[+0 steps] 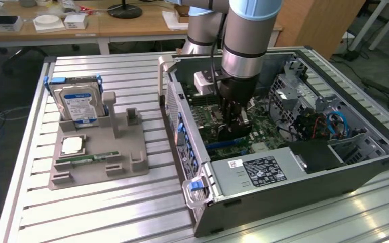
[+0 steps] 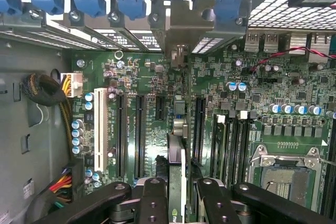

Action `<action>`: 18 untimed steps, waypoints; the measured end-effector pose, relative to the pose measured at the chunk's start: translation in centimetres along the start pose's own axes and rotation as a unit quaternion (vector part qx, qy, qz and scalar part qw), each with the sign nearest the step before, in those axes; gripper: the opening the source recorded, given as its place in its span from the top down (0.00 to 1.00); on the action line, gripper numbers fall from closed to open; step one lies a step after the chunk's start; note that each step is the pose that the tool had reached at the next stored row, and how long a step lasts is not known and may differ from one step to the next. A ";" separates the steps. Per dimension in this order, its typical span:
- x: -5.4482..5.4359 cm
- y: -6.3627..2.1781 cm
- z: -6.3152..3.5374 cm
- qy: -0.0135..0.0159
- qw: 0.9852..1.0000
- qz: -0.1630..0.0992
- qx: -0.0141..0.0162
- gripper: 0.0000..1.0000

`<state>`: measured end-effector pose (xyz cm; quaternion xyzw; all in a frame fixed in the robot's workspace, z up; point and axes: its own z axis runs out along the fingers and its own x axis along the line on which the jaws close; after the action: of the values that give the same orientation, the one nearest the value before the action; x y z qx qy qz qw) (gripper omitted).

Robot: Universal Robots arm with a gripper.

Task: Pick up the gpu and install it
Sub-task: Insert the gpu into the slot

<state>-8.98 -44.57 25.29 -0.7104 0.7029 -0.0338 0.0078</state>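
Hand [image 2: 176,195] pinches the gpu [image 2: 177,153] edge-on above the motherboard [image 2: 157,77] slots, bracket toward the case [image 1: 303,177] rear wall; slight tilt risks jamming its edge beside the slot

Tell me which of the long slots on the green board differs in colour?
The white slot at the end of the row, nearest the bundled cables; the other long slots beside it are black.

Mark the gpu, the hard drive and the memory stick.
gpu [image 2: 176,177], wrist view, the card's edge.
hard drive [image 1: 79,105], exterior view, its label.
memory stick [image 1: 86,159], exterior view, its middle.
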 end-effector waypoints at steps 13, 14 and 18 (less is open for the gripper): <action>0.0 0.23 0.10 0.000 1.000 0.000 0.000 0.74; 0.0 0.24 0.11 0.000 1.000 0.000 0.000 0.74; 0.0 0.30 0.14 0.000 1.000 0.000 0.000 0.74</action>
<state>-9.27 -44.57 25.13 -0.7104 0.7029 -0.0338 0.0078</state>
